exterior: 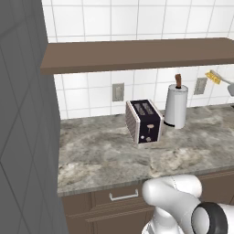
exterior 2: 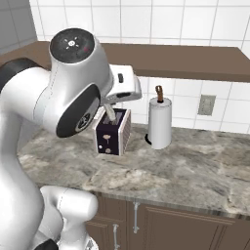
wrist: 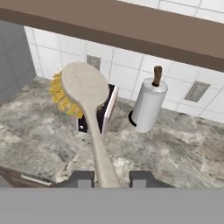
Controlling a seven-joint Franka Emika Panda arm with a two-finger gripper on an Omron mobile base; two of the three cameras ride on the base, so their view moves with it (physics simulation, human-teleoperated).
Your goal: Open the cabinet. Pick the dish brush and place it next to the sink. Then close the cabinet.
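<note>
The hand (wrist: 106,178) is closed on the thin cream handle of the dish brush (wrist: 83,94), its two dark fingertips (wrist: 81,178) pressed against the handle's lower end with only the handle's width between them. The brush is carried in the air above the table (exterior: 114,155), well apart from the stone surface. From the left base camera it shows at the far right edge, level with the top of the paper-towel roll (exterior: 176,106).

In the hand camera the brush's long axis runs straight out from the grip, away from the fingers. The rounded back of the head faces the camera, and the yellow bristles stick out on the side toward the toaster (exterior: 143,121) and the grey wall on the left.

The likely risks come from the long lever: the grip sits at the very end of a slender handle, so a quick swing could twist or slip the brush between the fingers. The head reaches well ahead of the hand, so it could clip the brown shelf (exterior: 137,54), the roll or the toaster on the way down. I see no sink here, so the drop spot cannot be judged yet.
</note>
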